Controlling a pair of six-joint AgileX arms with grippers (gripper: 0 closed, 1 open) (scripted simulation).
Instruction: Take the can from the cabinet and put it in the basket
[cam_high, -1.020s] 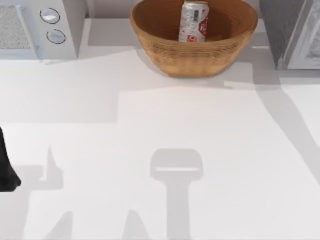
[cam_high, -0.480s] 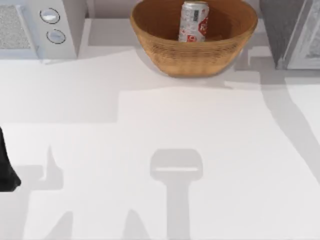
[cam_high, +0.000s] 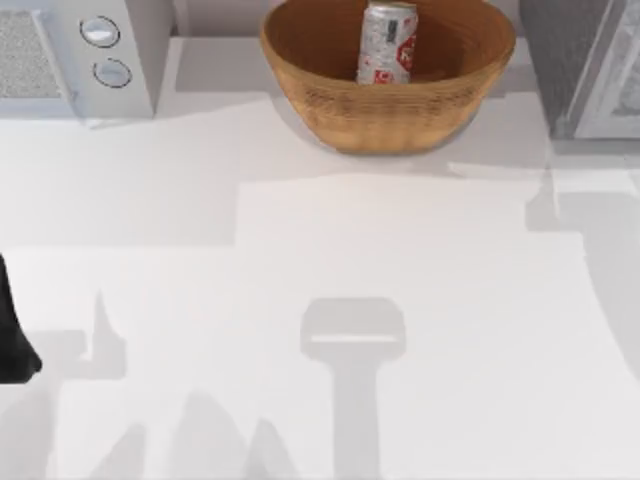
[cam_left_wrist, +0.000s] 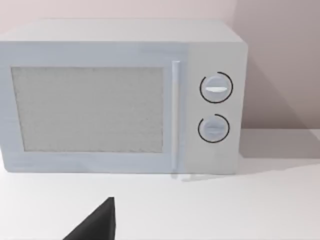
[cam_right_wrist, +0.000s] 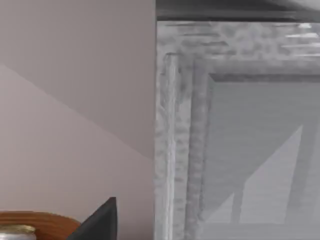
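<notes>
The can (cam_high: 387, 42), silver-white with red marks, stands upright inside the tan wicker basket (cam_high: 390, 115) at the back middle of the table. To the basket's right stands the dark grey speckled cabinet (cam_high: 580, 60) with its pale door. In the right wrist view the cabinet's (cam_right_wrist: 235, 140) front is close, with the basket's rim (cam_right_wrist: 45, 220) and the can's top (cam_right_wrist: 14, 231) low in the corner beside a dark part of my right gripper (cam_right_wrist: 100, 224). My left arm (cam_high: 12, 340) is parked at the table's left edge. Nothing touches the can.
A white microwave (cam_high: 75, 55) with two round knobs stands at the back left, and it faces the left wrist camera (cam_left_wrist: 120, 100). A dark part of my left gripper (cam_left_wrist: 95, 226) shows in front of it. Open white tabletop (cam_high: 330, 260) lies in front of the basket.
The right arm's shadow has drawn away from the basket and cabinet towards the front right of the table. The can, basket and left arm have not moved.
</notes>
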